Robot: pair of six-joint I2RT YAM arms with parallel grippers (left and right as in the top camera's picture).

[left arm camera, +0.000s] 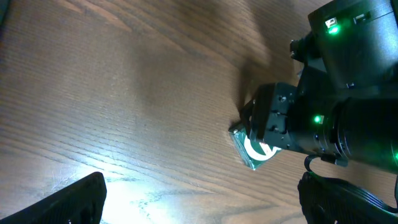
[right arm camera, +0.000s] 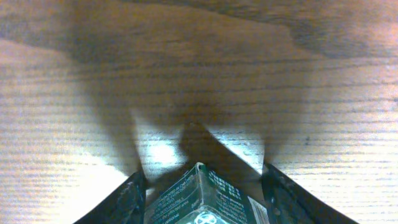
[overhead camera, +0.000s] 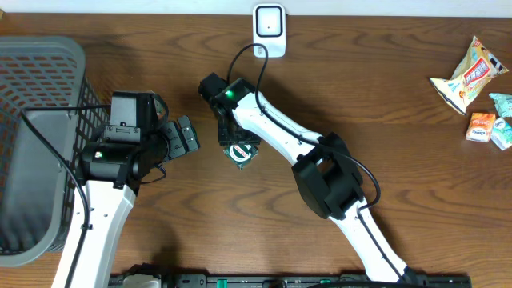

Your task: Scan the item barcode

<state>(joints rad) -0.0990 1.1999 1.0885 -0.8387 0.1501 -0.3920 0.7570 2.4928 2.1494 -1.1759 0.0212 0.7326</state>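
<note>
A small dark green box (overhead camera: 240,153) with white print lies on the wooden table near the middle. In the right wrist view the box (right arm camera: 205,200) fills the gap between the two black fingers (right arm camera: 129,200), a strip of barcode showing at its lower right edge. My right gripper (overhead camera: 238,146) points down over it, jaws pressed to both sides. The left wrist view shows the same box (left arm camera: 254,153) under the right gripper (left arm camera: 268,122). My left gripper (overhead camera: 186,136) hangs open to the left of the box, nothing between its fingers (left arm camera: 79,200). A white scanner (overhead camera: 269,30) stands at the table's far edge.
A grey mesh basket (overhead camera: 40,56) takes up the left side. Snack packets lie at the far right: an orange and white bag (overhead camera: 468,76), a small orange pack (overhead camera: 482,126) and a pale blue pack (overhead camera: 502,128). A black cable (overhead camera: 244,56) runs near the scanner.
</note>
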